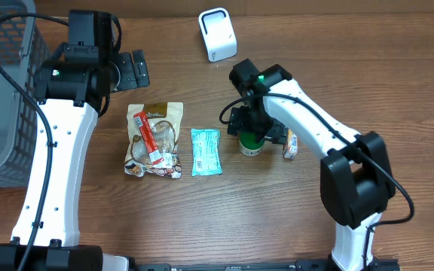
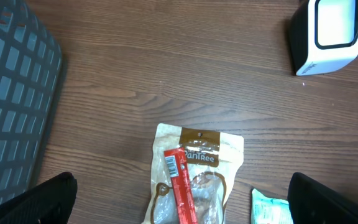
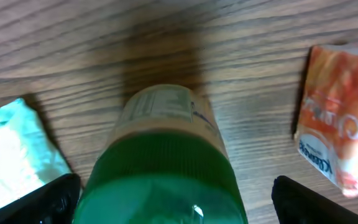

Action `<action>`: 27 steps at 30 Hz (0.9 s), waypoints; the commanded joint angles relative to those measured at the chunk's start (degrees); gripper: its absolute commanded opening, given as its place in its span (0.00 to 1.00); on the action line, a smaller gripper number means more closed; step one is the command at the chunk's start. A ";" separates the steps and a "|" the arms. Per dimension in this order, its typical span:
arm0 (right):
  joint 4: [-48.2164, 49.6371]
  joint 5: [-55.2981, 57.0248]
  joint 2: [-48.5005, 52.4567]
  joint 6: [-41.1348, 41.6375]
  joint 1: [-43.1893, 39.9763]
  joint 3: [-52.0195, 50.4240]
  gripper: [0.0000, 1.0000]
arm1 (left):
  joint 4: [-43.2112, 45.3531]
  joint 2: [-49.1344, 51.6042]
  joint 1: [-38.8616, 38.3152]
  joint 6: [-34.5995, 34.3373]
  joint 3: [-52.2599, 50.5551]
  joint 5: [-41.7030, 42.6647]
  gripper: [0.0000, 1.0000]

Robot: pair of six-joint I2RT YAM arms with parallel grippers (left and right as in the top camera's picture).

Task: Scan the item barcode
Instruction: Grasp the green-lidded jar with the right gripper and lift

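Left arm (image 1: 55,158) stretched forward along my left side, wrist turned inward. The left gripper (image 1: 132,70) points toward centre, jaws spread wide, and its wrist camera catches the dark fingertips (image 2: 36,199) at the lower corners. Right arm (image 1: 319,132) folds from its base back toward the middle, with the right gripper (image 1: 256,134) aimed downward. I see little of it from above, tucked under the wrist, but it appears fully parted too, its fingertips (image 3: 42,199) at the edges of the wrist view.

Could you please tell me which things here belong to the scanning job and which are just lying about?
Job in hand: bottle, probably, as it sits under the open right gripper; scanner.
Lying about: pouch, red stick, teal packet, orange packet, basket.
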 commanded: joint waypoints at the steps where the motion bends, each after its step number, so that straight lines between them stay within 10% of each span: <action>1: 0.68 -0.07 1.60 0.61 0.59 -0.24 1.00 | 0.04 0.09 0.04 -0.76 0.74 -0.52 1.00; 15: 5.64 -0.44 1.99 0.59 0.59 -4.74 0.95 | 0.04 0.09 0.04 -0.76 0.74 -0.52 1.00; 27: 2.51 -0.42 1.68 -3.37 0.37 -0.46 0.50 | 0.04 0.09 0.04 -0.76 0.74 -0.52 1.00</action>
